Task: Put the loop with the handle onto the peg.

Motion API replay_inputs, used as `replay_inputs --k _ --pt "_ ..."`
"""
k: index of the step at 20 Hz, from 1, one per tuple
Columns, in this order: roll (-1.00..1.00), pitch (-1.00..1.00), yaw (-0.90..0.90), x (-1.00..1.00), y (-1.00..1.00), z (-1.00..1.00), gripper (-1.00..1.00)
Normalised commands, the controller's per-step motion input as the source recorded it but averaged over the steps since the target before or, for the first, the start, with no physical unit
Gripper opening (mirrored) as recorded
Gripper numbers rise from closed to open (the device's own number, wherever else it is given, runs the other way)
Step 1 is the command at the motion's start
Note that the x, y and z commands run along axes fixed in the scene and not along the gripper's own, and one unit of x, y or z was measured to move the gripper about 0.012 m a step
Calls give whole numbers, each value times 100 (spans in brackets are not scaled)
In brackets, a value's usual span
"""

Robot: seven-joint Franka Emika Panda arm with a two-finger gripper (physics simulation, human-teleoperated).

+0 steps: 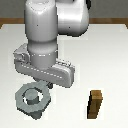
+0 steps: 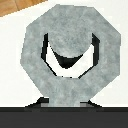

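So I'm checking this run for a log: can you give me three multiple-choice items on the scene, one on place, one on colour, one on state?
1. Where is the wooden block in the exterior view?
A. right of the ring
B. left of the ring
C. on the ring

2. What colour is the ring?
A. red
B. grey
C. green

3. Where does the peg stand?
A. outside the ring
B. lying flat
C. inside the ring's hole

Answers: 1 A, it sits toward that view's right; 2 B, grey in both views; 3 C, the wrist view shows it through the hole.
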Motion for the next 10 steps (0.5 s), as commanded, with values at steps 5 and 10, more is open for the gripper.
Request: replay_inputs --k 5,10 --pt "0 0 0 0 0 -20 100" --pt "0 0 0 0 0 0 100"
